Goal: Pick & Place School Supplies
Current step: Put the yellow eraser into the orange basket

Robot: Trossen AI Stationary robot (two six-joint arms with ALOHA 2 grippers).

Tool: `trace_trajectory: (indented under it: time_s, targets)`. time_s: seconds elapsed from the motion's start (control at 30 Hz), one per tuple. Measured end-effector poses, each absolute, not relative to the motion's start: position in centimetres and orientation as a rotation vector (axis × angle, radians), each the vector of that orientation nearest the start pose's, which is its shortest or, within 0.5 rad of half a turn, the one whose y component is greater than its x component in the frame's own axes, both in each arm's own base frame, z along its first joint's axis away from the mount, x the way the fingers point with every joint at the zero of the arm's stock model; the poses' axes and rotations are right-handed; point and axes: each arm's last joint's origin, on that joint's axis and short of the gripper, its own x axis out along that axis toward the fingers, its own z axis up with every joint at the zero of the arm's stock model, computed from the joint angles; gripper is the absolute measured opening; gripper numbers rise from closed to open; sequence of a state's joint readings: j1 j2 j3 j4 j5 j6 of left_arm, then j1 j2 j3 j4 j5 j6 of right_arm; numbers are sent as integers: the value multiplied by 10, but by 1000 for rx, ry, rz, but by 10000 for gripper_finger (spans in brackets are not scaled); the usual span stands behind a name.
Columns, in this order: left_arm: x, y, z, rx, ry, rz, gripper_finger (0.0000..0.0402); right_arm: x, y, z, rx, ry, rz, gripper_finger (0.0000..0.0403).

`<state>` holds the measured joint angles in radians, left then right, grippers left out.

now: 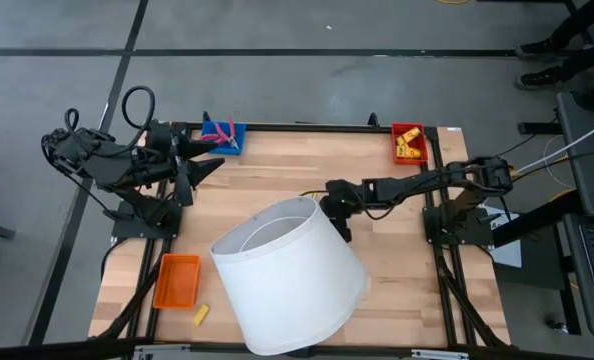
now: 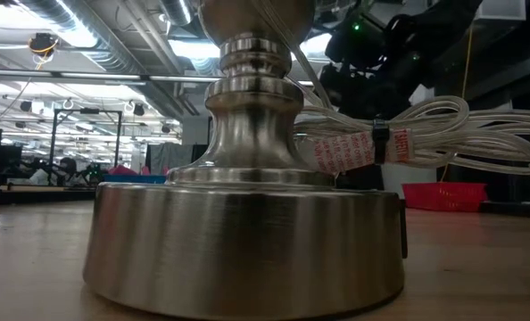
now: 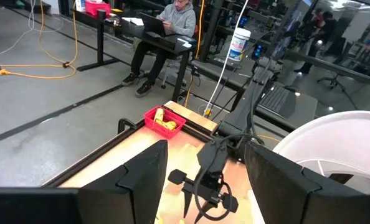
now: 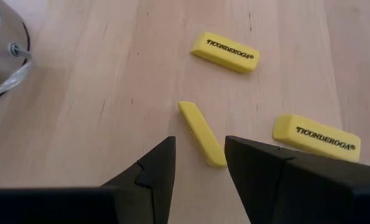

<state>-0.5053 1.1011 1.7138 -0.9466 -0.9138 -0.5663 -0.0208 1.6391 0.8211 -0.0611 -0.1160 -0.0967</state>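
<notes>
In the right wrist view three yellow pieces lie flat on the wood: a thin yellow stick (image 4: 201, 133) and two erasers with dark print, one (image 4: 225, 52) farther off and one (image 4: 316, 138) beside a finger. My right gripper (image 4: 200, 152) is open above the stick's near end, with a finger on either side and not touching. In the high view it (image 1: 339, 222) hangs beside the lampshade, which hides these pieces. Another yellow piece (image 1: 201, 315) lies near the table's near edge. Pink-handled pliers (image 1: 220, 133) lie in the blue tray. My left gripper (image 1: 205, 165) waits open by that tray.
A large white lampshade (image 1: 289, 275) covers the table's middle, over a metal lamp base (image 2: 247, 232) with a bundled cord (image 2: 408, 134). A red tray (image 1: 409, 142) with yellow items sits at the far right corner, a blue tray (image 1: 213, 148) far left, an orange tray (image 1: 177, 280) near left. A person (image 3: 172, 25) sits beyond the table.
</notes>
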Motion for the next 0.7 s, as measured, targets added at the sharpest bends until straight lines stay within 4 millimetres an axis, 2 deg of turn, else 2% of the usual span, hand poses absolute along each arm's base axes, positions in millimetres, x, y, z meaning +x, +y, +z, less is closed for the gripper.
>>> trace_trajectory:
  time_s: [0.23,0.53,0.7]
  targets:
    - [140,-51,501,-351,129,463,211,311,-9,151,-88,867,248,144]
    - [141,-52,501,-350,130,463,208,314,-21,151,-160,824,269,144]
    - [141,-51,501,-355,129,464,211,315,-29,143,-125,836,294,144]
